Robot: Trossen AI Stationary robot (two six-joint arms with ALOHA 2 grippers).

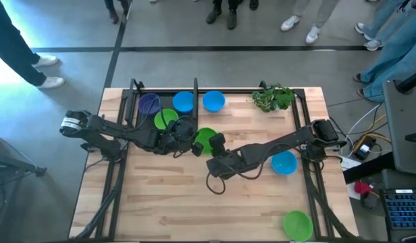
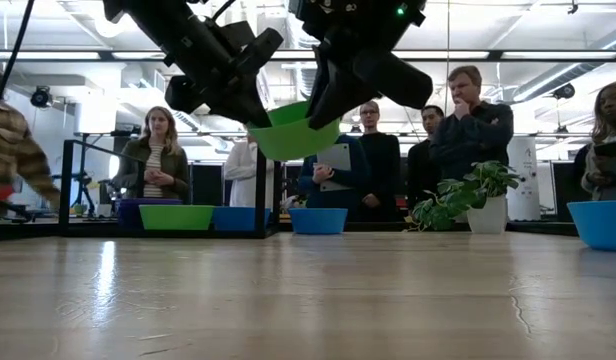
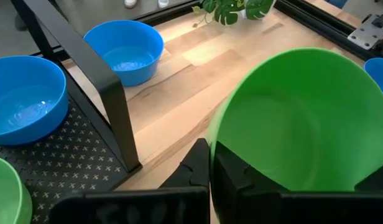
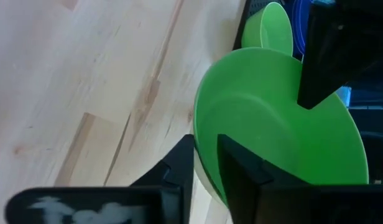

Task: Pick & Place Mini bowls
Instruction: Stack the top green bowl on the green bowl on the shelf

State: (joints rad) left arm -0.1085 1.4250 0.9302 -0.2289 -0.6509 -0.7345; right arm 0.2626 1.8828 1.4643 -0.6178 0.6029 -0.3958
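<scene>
Presently the green bowl [image 2: 293,132] hangs clear above the table [image 1: 194,202], pinched at the rim by the left tool only; the left gripper [image 3: 210,177] is closed over the wall and the right gripper [image 4: 206,163] is opening around it, one finger inside, one outside. Judged light, thin, smooth plastic, fairly stiff; the rim is the sound hold, though slippery under uneven pull.

The right gripper [image 4: 206,163] is letting go of the rim of a lime green bowl [image 4: 272,130], one finger inside the bowl and the other outside against its wall. The bowl hangs over the pale wooden table [image 4: 79,81]. A dark finger of the left gripper [image 4: 331,56] grips the bowl's opposite rim. Beyond it sits a second green bowl [image 4: 269,28], with a blue bowl [image 4: 300,25] just beside that one.
</scene>
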